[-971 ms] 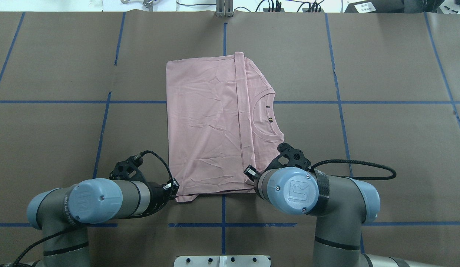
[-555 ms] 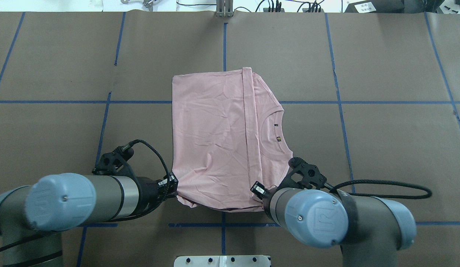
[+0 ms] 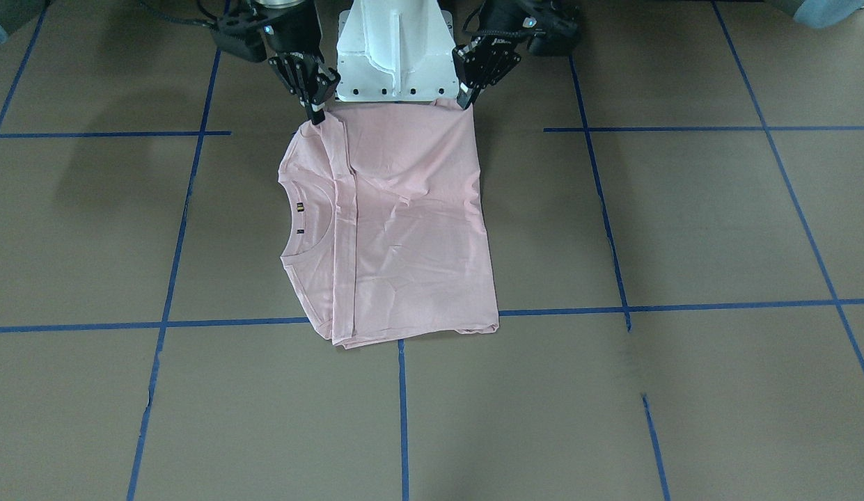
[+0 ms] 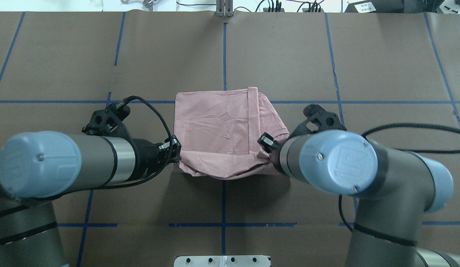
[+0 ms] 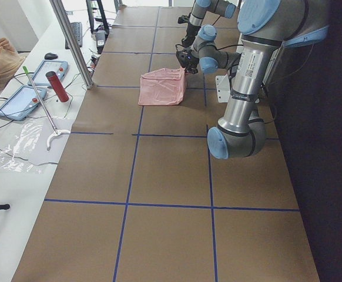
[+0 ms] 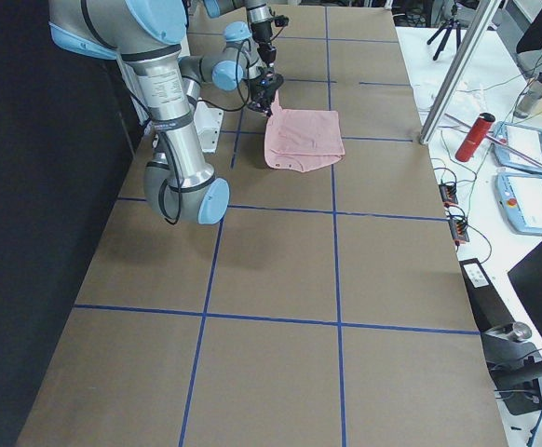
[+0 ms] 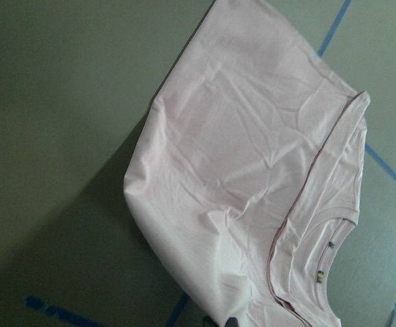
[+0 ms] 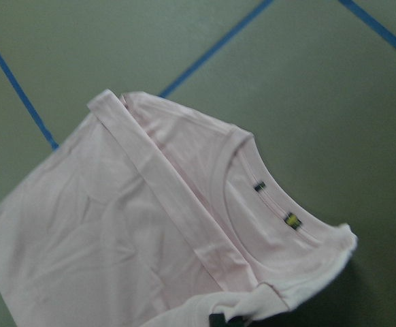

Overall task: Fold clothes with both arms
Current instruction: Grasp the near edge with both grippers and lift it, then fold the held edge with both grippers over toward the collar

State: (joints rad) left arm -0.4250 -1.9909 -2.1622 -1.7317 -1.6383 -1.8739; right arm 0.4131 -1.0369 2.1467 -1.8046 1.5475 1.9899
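1. Pink T-shirt [image 3: 404, 229] lies on the brown worktop [image 3: 682, 223], its robot-side edge raised higher than before.
2. Left fingers [image 3: 468, 94] and right fingers [image 3: 312, 104] pinch that edge's corners, now carried farther forward.

Brown paper-covered table [image 4: 289, 55], blue tape grid lines [image 4: 223, 207], slanted silver metal post [image 5: 71, 41], white side bench [image 5: 6, 194], red cylindrical bottle [image 5: 57, 86], black backdrop [image 5: 329, 147]
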